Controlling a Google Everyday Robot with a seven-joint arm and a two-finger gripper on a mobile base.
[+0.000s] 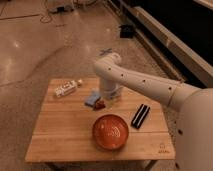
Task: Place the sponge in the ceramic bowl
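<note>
One ceramic bowl (110, 131). Behind the bowl: one sponge (92, 97), one gripper (107, 101), one white bottle (67, 88), probably. Right of it: one black bar (140, 116).

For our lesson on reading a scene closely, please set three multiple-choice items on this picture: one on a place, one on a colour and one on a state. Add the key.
1. Where is the sponge relative to the ceramic bowl?
A. Inside it
B. On the table behind it, just left of the gripper
C. In front of it, at the table's near edge

2. What colour is the ceramic bowl?
A. White
B. Orange-red
C. Green

3. What state is the ceramic bowl in?
A. Upright and empty
B. Upright, holding the sponge
C. Turned upside down

Key
1 B: the sponge rests on the wood behind the ceramic bowl, and the gripper hangs close on its right.
2 B: the glaze shows orange-red.
3 A: only faint pale rings show inside it.
</note>
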